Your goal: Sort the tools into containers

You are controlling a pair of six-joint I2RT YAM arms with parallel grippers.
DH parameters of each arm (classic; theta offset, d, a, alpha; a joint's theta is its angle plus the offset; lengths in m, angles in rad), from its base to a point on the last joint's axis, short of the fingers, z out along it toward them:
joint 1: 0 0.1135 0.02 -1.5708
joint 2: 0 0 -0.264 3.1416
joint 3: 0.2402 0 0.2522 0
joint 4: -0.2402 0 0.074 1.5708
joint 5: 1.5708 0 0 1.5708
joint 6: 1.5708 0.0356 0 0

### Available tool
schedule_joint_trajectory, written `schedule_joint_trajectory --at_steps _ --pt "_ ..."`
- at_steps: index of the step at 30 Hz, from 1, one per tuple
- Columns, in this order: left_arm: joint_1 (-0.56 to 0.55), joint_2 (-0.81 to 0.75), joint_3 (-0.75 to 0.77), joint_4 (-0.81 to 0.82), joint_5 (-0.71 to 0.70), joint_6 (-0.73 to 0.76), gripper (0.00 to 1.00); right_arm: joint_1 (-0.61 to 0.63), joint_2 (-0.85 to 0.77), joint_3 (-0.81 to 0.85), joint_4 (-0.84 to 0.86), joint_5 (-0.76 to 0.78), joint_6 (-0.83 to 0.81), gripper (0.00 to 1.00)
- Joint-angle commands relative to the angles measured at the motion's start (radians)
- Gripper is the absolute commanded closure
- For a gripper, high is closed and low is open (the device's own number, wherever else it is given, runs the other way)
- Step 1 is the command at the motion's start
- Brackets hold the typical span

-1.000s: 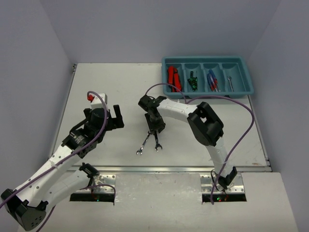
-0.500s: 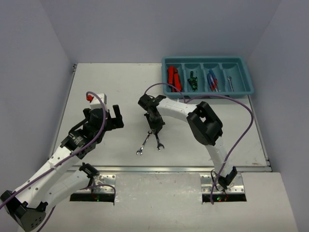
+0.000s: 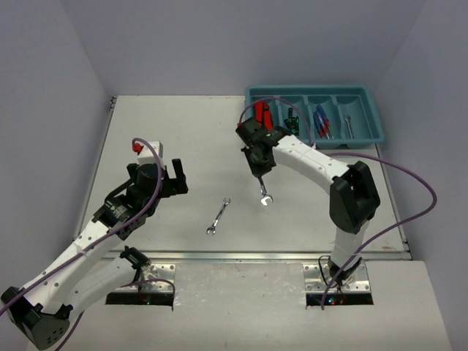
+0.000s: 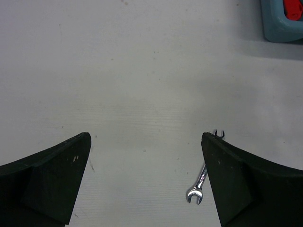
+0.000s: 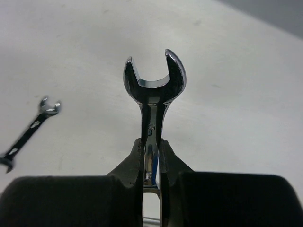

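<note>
Top external: a white counter [image 3: 161, 131] sits between pale walls, with a teal tray [image 3: 322, 140] at its far right corner. My right arm reaches over the middle, right gripper [image 3: 261, 174] clamped on a wrench [image 3: 265, 195] that hangs head-down. A second wrench [image 3: 219, 216] lies nearby on the counter. Left wrist: my left gripper [image 4: 146, 142] hovers, fingers wide apart. Right wrist: the jaws pinch the wrench's shank, its open end pointing away.

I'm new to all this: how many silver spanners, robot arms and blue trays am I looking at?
Silver wrenches: 3 (held wrench in the right gripper; loose wrench on the table; tray wrench in the rightmost compartment)
Robot arms: 2 (left arm, right arm)
Teal tray: 1
Total: 6
</note>
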Motion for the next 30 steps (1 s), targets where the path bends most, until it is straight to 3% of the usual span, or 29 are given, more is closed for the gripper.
schedule_joint_trajectory --at_steps 1,9,12,18,24,26,30 --pt "-0.001 -0.001 0.023 0.04 0.015 0.016 0.0 -0.143 -0.053 0.102 -0.063 0.271 -0.144 1.0" --pt "-0.002 -0.046 0.02 0.045 0.028 0.018 0.0 -0.478 0.18 0.542 -0.008 0.515 -0.435 1.0" --pt "-0.002 -0.054 0.017 0.046 0.036 0.019 0.0 -0.551 0.271 0.628 0.125 0.55 -0.548 1.0" --pt "-0.016 -0.066 0.01 0.059 0.064 0.024 0.0 -0.593 0.383 0.605 0.575 0.731 -0.898 1.0" --pt "-0.031 -0.063 0.011 0.06 0.072 0.025 0.0 -0.596 0.392 0.472 0.853 0.755 -0.982 1.0" --pt "-0.033 -0.066 0.01 0.061 0.074 0.025 0.0 -0.605 0.432 0.481 0.986 0.754 -1.048 1.0" --pt "-0.035 -0.062 0.01 0.061 0.07 0.025 0.0 -0.613 0.509 0.55 1.052 0.736 -1.108 1.0"
